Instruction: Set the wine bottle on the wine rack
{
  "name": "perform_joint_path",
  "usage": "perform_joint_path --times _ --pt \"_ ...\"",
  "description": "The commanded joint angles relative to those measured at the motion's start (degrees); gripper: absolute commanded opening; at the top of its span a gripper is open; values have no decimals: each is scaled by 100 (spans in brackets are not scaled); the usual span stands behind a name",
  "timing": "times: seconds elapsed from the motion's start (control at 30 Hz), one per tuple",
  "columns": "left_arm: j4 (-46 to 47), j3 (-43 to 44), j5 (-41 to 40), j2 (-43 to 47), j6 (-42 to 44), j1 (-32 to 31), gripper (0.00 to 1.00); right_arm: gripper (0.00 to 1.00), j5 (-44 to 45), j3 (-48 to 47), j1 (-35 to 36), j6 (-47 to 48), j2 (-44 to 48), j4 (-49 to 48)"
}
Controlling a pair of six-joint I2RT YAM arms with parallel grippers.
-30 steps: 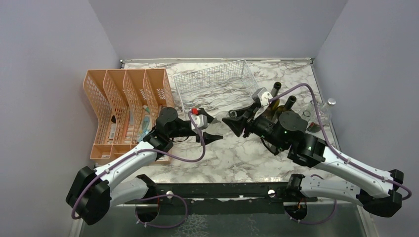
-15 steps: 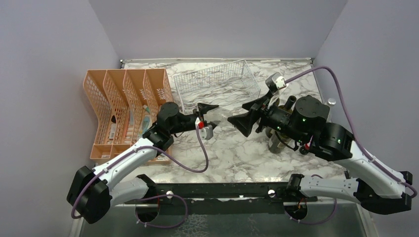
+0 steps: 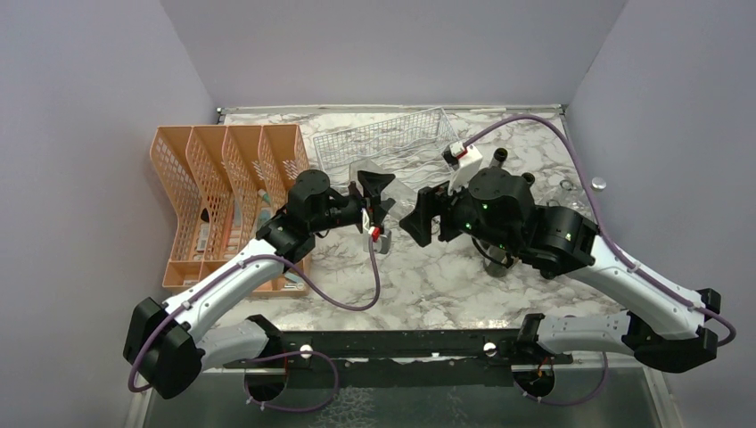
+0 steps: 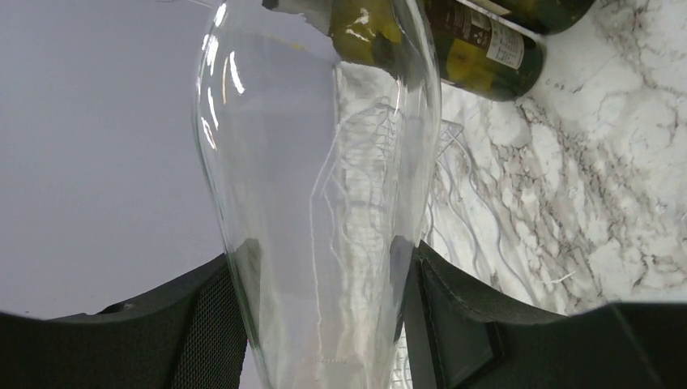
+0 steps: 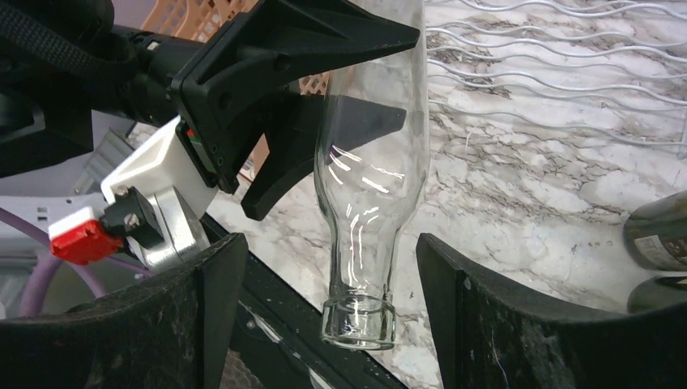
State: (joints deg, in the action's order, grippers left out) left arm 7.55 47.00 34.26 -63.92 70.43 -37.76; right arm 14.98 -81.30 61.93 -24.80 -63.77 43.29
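The table (image 3: pixel 446 276) has a white marble-pattern top with grey veins and fills the middle of the top view. At its left side an orange plastic mesh organiser (image 3: pixel 214 196) with several compartments stands on it. The white wire wine rack (image 3: pixel 383 147) rests on the top at the upper centre, just right of the organiser, and its wavy wires (image 5: pixel 567 65) show the marble through them. To the right of centre, dark bottles (image 3: pixel 501 155) stand on the table, mostly hidden by an arm. Near the right edge there is a small silver cap (image 3: pixel 599 183); what it belongs to I cannot tell.
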Motion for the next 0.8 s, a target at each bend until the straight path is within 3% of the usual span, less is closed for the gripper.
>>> perform_joint_path --times 0.0,0.33,0.43,0.6,0.77 --pt "8 456 -184 127 779 -48 0 79 285 67 36 -480 -20 -430" --pt "-66 461 19 420 1157 -92 0 78 438 -53 33 -437 -558 -505" --pt "-61 421 13 483 1187 -99 0 73 379 -46 36 -389 -622 -612" --pt "-75 372 -95 469 1180 -109 4 48 379 128 38 -336 -556 -906" --pt "-41 347 -126 435 1085 -117 33 12 509 390 38 -167 -341 -1239"
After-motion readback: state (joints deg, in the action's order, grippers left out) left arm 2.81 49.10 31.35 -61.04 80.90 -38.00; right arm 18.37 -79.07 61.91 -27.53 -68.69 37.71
